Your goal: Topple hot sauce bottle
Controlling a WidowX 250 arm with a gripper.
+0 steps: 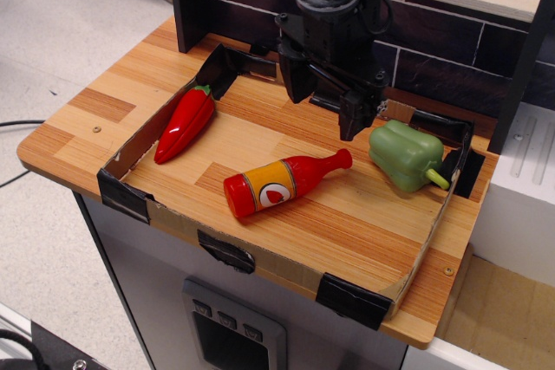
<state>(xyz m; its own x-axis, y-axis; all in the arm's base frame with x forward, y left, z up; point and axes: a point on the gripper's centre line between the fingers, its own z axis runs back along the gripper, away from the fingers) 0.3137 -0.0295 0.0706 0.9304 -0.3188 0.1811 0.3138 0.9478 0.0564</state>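
Observation:
The hot sauce bottle (284, 181) lies on its side on the wooden tray floor, cap pointing right toward the green pepper, orange label with white oval facing up. My gripper (324, 103) hangs above and behind the bottle, clear of it. Its two black fingers (294, 78) are spread apart and hold nothing.
A red chili pepper (185, 123) lies at the left of the tray. A green bell pepper (406, 155) sits at the right, just past the bottle's cap. A low cardboard wall (130, 155) with black taped corners rings the tray. A dark brick wall stands behind.

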